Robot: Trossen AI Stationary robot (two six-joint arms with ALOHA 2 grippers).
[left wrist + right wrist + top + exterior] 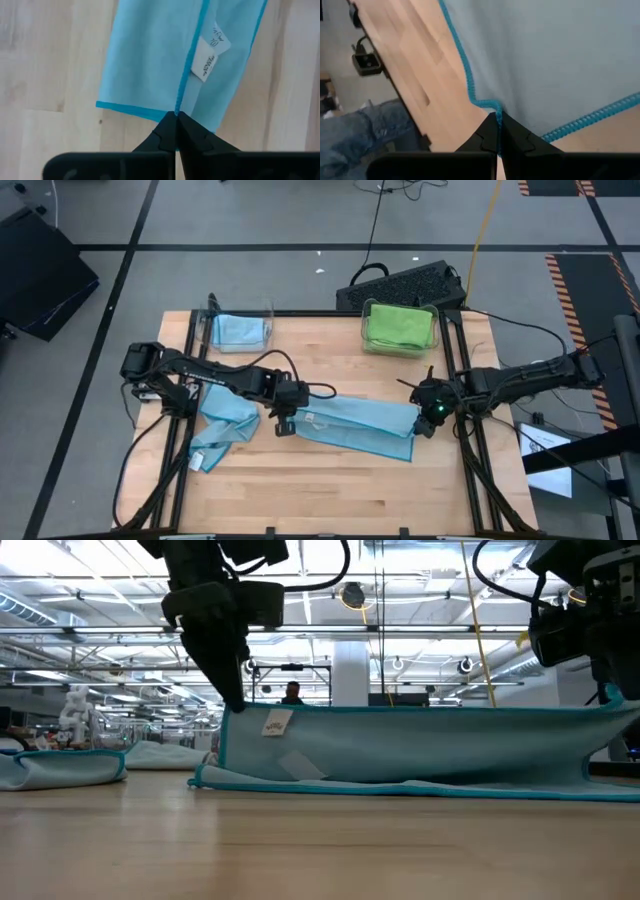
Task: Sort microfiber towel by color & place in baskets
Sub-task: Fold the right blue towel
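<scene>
A light blue microfiber towel (352,426) with a darker blue hem and a white label (210,55) stretches across the table's middle between my two grippers. My left gripper (283,420) is shut on its left end and my right gripper (428,418) on its right end. A second blue towel (222,430) lies crumpled on the table to the left. At the far edge, the left clear basket (240,330) holds a blue towel and the right clear basket (400,328) holds a green one. My left gripper pinches the towel's hemmed upper edge (178,102) at its left end, near the label, between its two fingertips, coming from above and pointing steeply down. That end is raised; the towel's lower part (300,780) lies on the table. My right gripper pinches the hemmed edge (487,104) at the towel's right end between its fingertips, slanting down from the table's right side. The upper edge (430,708) runs nearly straight between the two grippers, and the bottom rests on the table.
A black keyboard (400,285) and cables lie beyond the table's far edge. Bare wooden tabletop (330,490) lies toward the near edge. A person in jeans (350,135) shows beside the table in the right wrist view.
</scene>
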